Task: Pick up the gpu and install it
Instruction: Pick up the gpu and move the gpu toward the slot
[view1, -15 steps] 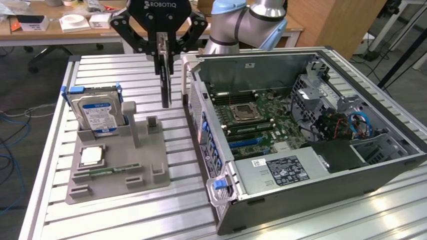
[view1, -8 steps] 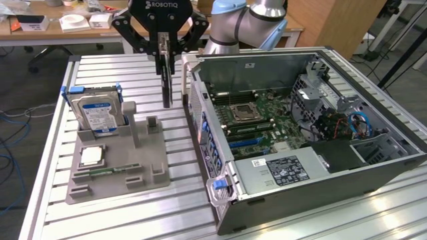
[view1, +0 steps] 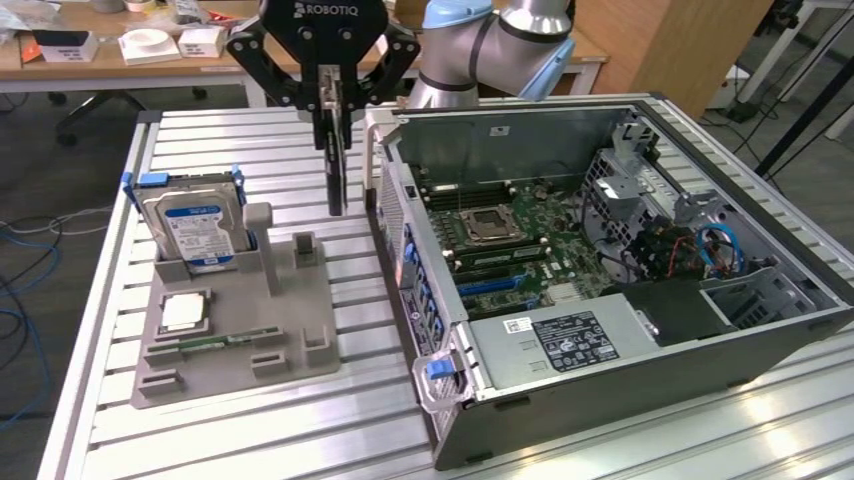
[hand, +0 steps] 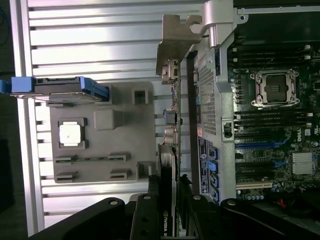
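Above the ribbed aluminium table (view1: 267, 440), between the grey plastic parts holder (view1: 287, 310) and the open dark computer case (view1: 667, 400), grips in the black tool (view1: 332, 100) the thin dark gpu (view1: 336, 170), hanging on edge, seemingly mid-carry, not yet installed, likely needing careful alignment with a blue motherboard slot (view1: 501, 283).

The case wall (view1: 390, 215) stands just beside the hanging gpu (view1: 335, 150).

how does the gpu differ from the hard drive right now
The gpu hangs in the gripper, off the tray; the hard drive stands in a tray slot. The gpu is dark and thin; the hard drive is silver, thicker, with a blue-white label. Both are upright.
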